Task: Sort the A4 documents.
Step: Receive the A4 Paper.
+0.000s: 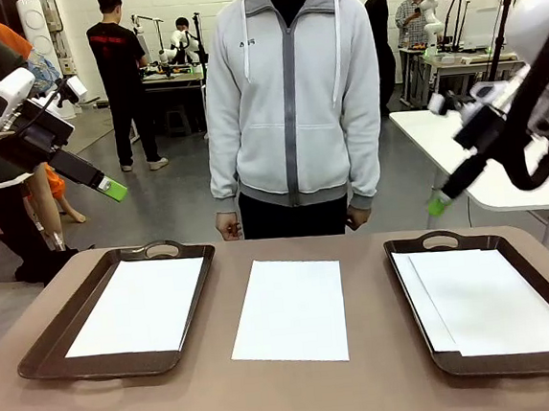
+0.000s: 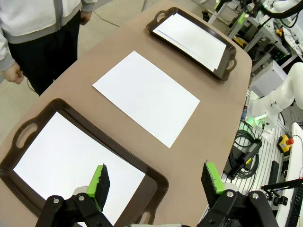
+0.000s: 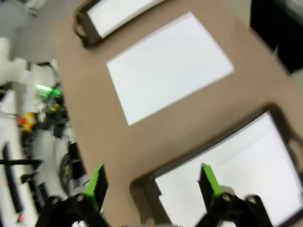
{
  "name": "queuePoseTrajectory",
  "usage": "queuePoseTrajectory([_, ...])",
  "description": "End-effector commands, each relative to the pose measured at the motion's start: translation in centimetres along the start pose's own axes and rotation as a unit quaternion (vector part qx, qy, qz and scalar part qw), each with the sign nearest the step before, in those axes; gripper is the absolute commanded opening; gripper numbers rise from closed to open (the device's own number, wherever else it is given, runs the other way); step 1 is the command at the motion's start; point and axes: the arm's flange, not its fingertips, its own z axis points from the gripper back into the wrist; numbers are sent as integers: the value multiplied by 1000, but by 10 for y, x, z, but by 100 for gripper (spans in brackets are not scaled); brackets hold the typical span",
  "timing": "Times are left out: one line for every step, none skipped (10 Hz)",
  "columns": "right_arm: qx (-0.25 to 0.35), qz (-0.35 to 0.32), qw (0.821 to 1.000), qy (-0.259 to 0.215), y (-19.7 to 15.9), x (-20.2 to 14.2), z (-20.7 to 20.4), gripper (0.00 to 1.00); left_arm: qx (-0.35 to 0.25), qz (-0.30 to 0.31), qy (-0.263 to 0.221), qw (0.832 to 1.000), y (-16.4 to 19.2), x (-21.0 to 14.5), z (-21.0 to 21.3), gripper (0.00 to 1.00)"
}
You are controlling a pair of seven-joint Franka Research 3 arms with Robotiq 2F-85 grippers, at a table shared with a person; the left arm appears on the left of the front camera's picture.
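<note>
Person's hand beside left tray, seemingly empty.

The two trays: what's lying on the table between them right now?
One loose A4 sheet lies flat on the bare tabletop between left tray and right tray, touching neither; clear in the front view.

Bright, even overhead light, soft faint shadows on the tabletop. Front view sharp; right wrist view smeared with blur; wrist views bow at edges.
</note>
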Motion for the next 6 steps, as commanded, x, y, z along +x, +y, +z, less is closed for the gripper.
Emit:
queuePoseTrajectory([3, 42, 999, -22, 13, 26, 19, 100, 2, 1, 0, 1000, -1, 1, 0, 100])
queuePoseTrajectory([15, 42, 999, -23, 18, 36, 22, 100, 2, 1, 0, 1000, -1, 1, 0, 100])
queuePoseTrajectory([20, 39, 999, -22, 22, 46, 24, 100, 2, 1, 0, 1000, -1, 1, 0, 100])
queuePoseTrajectory([29, 37, 999, -23, 23, 52, 22, 100, 2, 1, 0, 1000, -1, 1, 0, 100])
queuePoseTrajectory([42, 35, 998, -28, 24, 54, 20, 100, 2, 1, 0, 1000, -1, 1, 0, 100])
queuePoseTrajectory([59, 30, 997, -37, 24, 55, 21, 100, 2, 1, 0, 1000, -1, 1, 0, 100])
